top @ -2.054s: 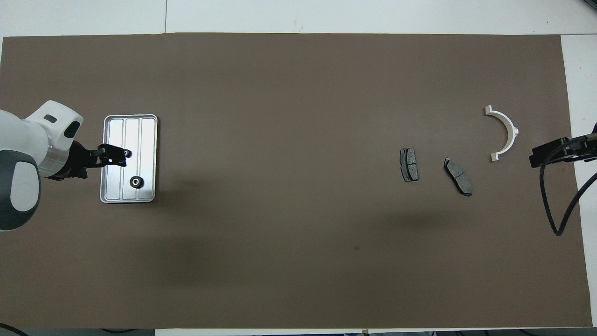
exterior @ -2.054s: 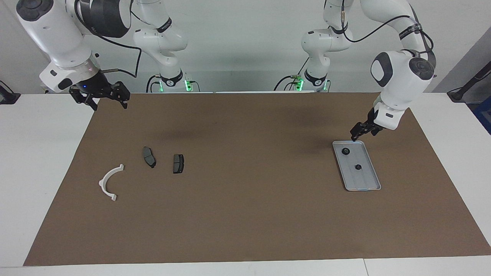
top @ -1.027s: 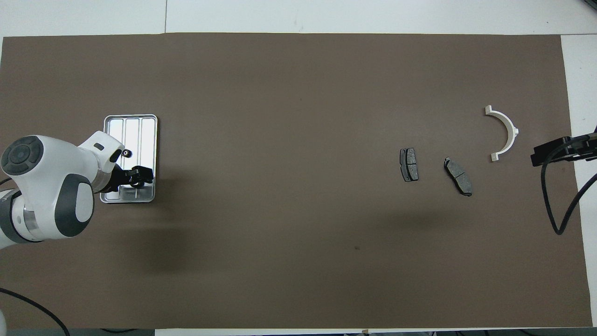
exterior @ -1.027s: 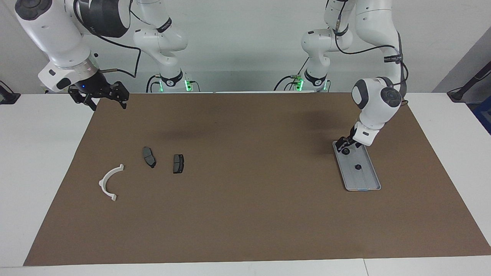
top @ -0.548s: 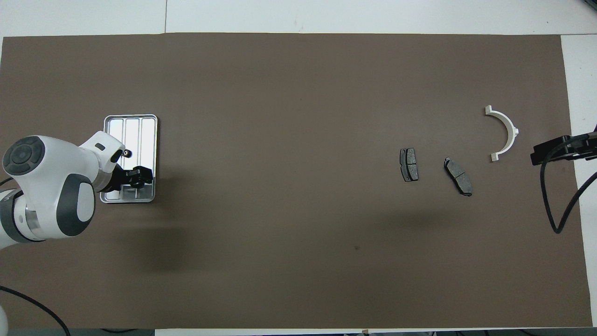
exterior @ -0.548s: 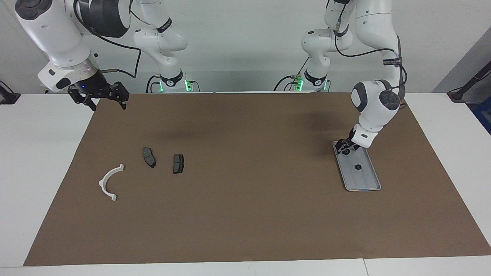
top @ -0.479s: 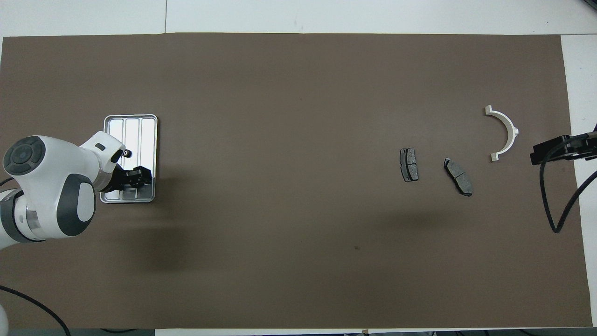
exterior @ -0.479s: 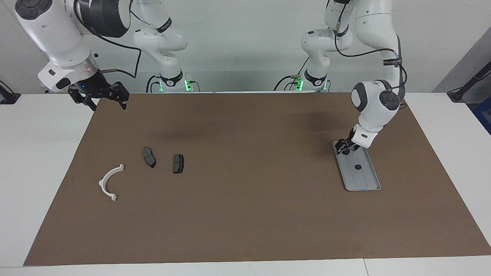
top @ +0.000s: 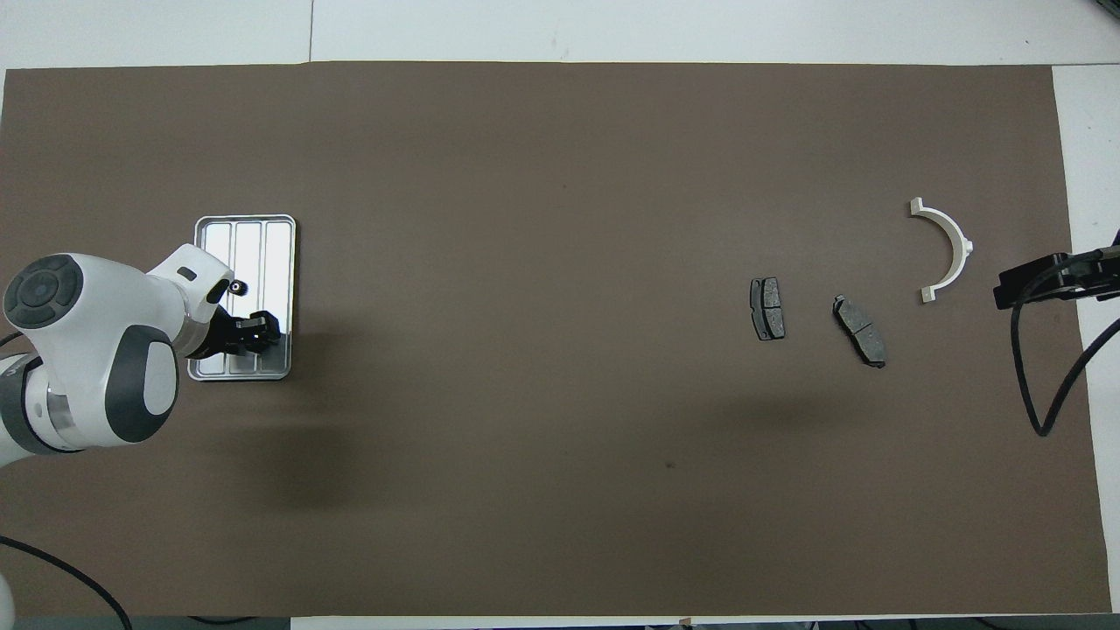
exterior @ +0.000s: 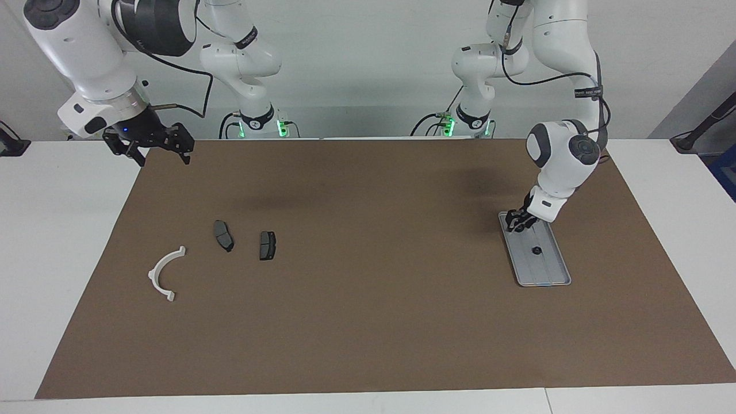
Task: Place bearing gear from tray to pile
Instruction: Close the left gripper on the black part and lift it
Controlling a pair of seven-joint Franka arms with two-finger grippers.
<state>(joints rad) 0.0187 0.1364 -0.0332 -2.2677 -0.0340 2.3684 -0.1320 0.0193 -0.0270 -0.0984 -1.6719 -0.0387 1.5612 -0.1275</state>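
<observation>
closing my left gripper (exterior: 516, 225) on the bearing gear at the upper end of the tray (exterior: 552, 270), right of frame in the facing view; fingers hide the gear, so i can't tell if it's pinched. a second gear (exterior: 536, 250) sits mid-tray. i'd lift straight up, clear of the rim. pile (exterior: 225, 236) lies middle-left. right gripper (exterior: 154, 148) waits spread, upper left.

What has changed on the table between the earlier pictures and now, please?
The left gripper came down into the flat silver-grey metal tray and is still closing around the small black gear nearer the robots. The other black gear, both dark grey plates, the white semicircular bracket and the waiting right gripper stayed put.
</observation>
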